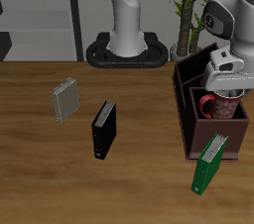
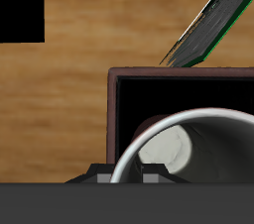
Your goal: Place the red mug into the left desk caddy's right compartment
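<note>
The red mug (image 1: 215, 106) with pale speckles hangs upright under my gripper (image 1: 224, 87), inside the walls of the left desk caddy (image 1: 185, 109), a dark brown wooden box. The mug is in the caddy's squarish low-walled right compartment (image 1: 220, 135), the end nearer the table's front edge. I cannot tell whether it rests on the floor. In the wrist view the mug's white rim (image 2: 184, 121) curves up close between my fingertips (image 2: 95, 174), with the caddy's brown wall (image 2: 111, 109) around it. My gripper (image 2: 126, 175) is shut on the mug's rim.
A green book (image 1: 208, 163) stands just before the caddy's front wall and shows in the wrist view (image 2: 213, 20). A black book (image 1: 103, 129) and a grey book (image 1: 65, 99) stand on the table away from the caddy. A potted plant (image 1: 190, 0) stands behind the caddy.
</note>
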Available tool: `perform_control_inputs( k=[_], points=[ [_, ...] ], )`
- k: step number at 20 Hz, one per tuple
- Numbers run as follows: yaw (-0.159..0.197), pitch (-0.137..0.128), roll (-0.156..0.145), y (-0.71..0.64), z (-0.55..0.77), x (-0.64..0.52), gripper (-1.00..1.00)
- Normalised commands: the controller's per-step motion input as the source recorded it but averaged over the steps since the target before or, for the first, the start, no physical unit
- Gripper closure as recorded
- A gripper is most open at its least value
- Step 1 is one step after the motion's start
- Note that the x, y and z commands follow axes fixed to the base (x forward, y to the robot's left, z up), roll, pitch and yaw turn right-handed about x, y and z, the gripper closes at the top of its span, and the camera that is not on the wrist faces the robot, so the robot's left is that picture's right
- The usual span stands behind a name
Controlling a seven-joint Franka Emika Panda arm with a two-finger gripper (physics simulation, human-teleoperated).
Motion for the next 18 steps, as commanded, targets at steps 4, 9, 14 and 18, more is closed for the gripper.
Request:
perform_control_inputs(
  k=[4,9,14,18],
  points=[
    [0.021,0.056,-0.009,0.01,-0.41,0.15,1.0],
    [0.006,0.044,-0.02,-0.11,-0.24,0.14,1.0],
    [-0.032,-0.014,0.006,-0.12,0.08,0.0,1.0],
    [-0.034,0.04,0.007,-0.14,-0.14,0.05,1.0]
  ],
)
